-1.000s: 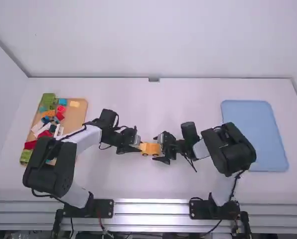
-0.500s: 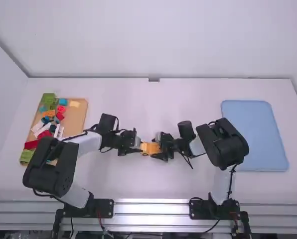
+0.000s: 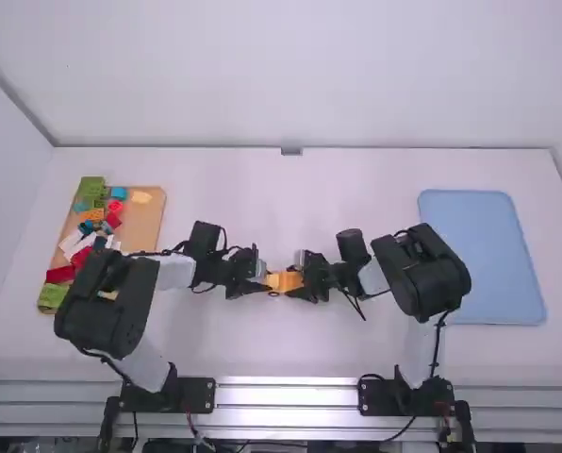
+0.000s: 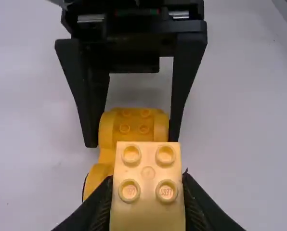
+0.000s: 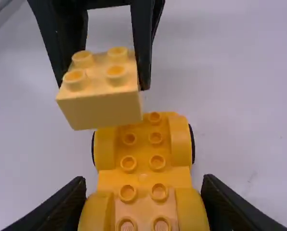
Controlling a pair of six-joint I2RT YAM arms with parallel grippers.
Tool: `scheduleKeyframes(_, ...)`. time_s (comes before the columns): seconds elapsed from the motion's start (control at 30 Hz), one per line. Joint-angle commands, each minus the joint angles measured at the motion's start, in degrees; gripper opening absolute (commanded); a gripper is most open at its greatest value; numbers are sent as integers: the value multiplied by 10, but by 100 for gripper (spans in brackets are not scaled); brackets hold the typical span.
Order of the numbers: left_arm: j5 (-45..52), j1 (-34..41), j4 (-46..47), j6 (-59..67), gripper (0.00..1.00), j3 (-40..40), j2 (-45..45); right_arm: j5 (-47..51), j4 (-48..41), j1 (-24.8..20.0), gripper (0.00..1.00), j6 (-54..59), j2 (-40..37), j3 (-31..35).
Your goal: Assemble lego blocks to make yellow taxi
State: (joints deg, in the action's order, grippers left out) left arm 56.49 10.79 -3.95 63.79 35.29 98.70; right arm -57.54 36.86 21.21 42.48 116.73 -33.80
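A pale wall [image 3: 300, 75] backed the white table's [image 3: 347, 179] far edge. Left gripper [image 3: 264, 280] held a cream square plastic block [image 4: 148, 197]; right gripper [image 3: 298, 283], a yellow wheeled plastic base [image 5: 142, 178].

My left arm [image 3: 175, 273], at seven o'clock in the high view, and my right arm [image 3: 421, 357], at five o'clock, are white with big, chunky black joints [image 3: 105, 313]. Thin black cables [image 3: 439, 342] loop along them. My right gripper [image 3: 299, 279] is black, with two long fingers [image 4: 189, 67] and silver bits [image 4: 89, 18].
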Motion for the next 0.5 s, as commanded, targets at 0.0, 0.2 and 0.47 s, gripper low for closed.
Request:
scheduleKeyframes(0.0,9,6,3,-5,2,6,17,10,-14,1,82,11,9,1)
scheduleKeyframes(0.2,15,5,3,-5,2,14,30,24,-17,2,83,10,9,1)
scheduleKeyframes(0.47,13,5,2,0,2,16,31,23,-18,2,61,14,9,1)
